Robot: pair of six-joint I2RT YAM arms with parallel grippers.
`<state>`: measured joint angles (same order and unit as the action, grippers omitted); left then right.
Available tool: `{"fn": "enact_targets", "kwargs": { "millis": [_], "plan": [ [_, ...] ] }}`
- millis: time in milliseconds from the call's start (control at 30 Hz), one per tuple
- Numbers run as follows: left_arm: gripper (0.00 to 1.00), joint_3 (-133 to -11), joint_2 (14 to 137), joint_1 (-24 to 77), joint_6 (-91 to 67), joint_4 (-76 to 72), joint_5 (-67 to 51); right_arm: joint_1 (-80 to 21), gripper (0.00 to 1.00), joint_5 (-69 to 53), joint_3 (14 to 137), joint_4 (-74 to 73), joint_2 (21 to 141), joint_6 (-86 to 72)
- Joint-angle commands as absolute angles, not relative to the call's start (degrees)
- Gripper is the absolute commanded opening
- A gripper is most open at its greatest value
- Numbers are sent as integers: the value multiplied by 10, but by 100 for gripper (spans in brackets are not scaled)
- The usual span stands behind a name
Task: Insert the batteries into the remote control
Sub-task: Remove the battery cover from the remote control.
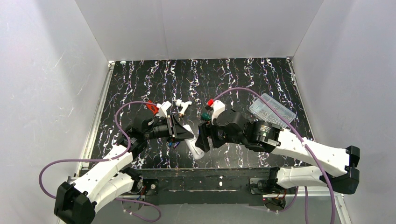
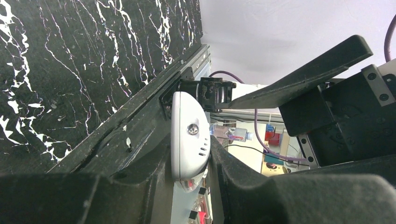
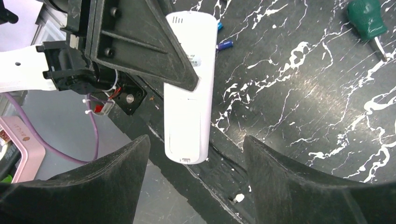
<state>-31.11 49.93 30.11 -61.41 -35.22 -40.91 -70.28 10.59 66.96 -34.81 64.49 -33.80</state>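
Subject item: the remote control [image 3: 189, 116] is off the bench [image 1: 261, 77], carried in the air above its near edge, at about 6 o'clock from the bench's centre in the overhead view. It is slanted, one end toward the robot. The face turned to the right wrist camera is plain apart from a small label, a seam and an end catch. I judge this to be the battery side, with the cover apparently in place.

Left pincer [image 2: 191, 156]: pressed together on the remote's far half, pinching it through its thickness. This grip leaves the near half exposed, which suits presenting the cover to the other arm.

Right pincer [image 3: 196, 140]: spread wide, one finger on each side of the remote's free end, touching neither edge as far as the wrist view shows. The position suggests it is lined up to work on the cover or catch.

The batteries [image 3: 225, 45]: two small blue cylinders lying loose on the bench, close together, at about 9 o'clock from the remote in the overhead view. Neither is loaded.

Surroundings: a green-handled screwdriver [image 3: 366, 18] lies at about 12 o'clock from the remote. A white pipe fitting [image 1: 183, 106] is at 11 o'clock, and a clear plastic box [image 1: 272, 108] at 2 o'clock, well apart.

Assessment: loading has not begun.
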Motion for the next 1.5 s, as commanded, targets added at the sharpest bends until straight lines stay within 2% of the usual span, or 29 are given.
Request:
{"fn": "enact_targets", "kwargs": {
  "millis": [0,300,800,1467],
  "plan": [
    [0,-320,492,301,-606,-364,-432,-720,82,109,680,-358,649,-370],
    [0,-325,490,301,-605,-355,-438,-747,82,117,665,-341,673,-375],
    [0,-325,488,301,-604,-352,-441,-747,71,106,658,-335,700,-370],
    [0,-328,492,301,-606,-354,-445,-747,43,96,663,-337,707,-352]
  ]
}}
